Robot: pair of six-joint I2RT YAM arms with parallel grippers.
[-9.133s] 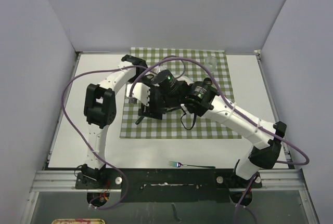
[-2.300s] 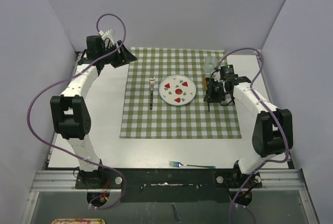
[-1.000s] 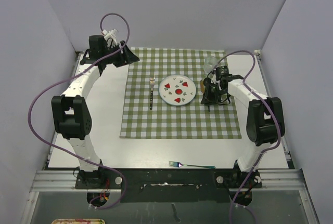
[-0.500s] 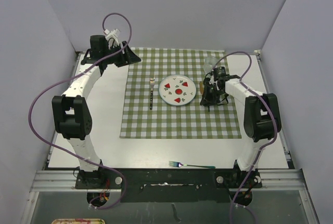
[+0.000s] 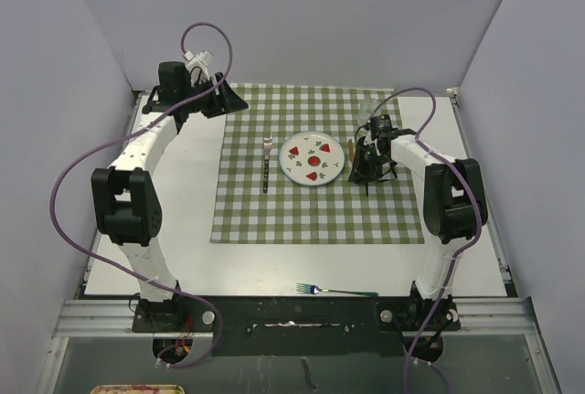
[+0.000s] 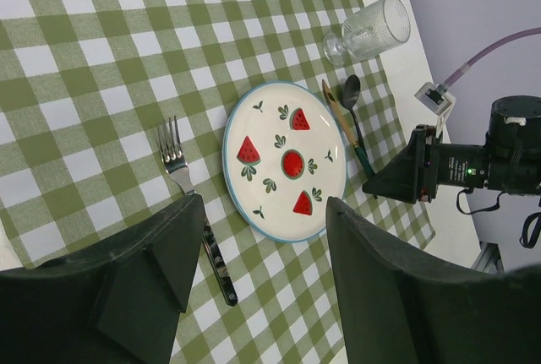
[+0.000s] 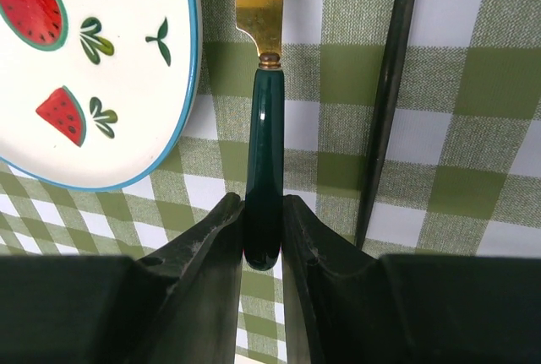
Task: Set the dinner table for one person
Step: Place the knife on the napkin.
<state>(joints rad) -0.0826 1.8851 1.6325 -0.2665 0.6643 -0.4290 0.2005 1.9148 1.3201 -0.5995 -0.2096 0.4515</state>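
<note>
Dinner table [image 5: 186,234] under checked cloth [image 5: 302,216], right fingers [image 7: 201,273] pinching green-handled knife [image 7: 264,187] (beside watermelon plate [image 7: 118,85]), left fingers [image 6: 139,292] spread.

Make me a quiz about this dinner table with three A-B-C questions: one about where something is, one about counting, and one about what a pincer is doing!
1. Where does the green-handled knife lie?
A) between the plate and the spoon
B) on top of the plate
C) on top of the spoon

2. How many red watermelon pictures are on the plate?
A) two
B) four
C) six

3. What is the right pincer doing?
A) wide open, holding nothing
B) shut on the knife's handle
C) shut on the spoon

Answers:
1 A: the right wrist view shows the plate's rim on one side of the knife and the dark spoon handle on the other.
2 B: the left wrist view shows three wedges and one round slice.
3 B: its fingers press both sides of the green handle's end.
</note>
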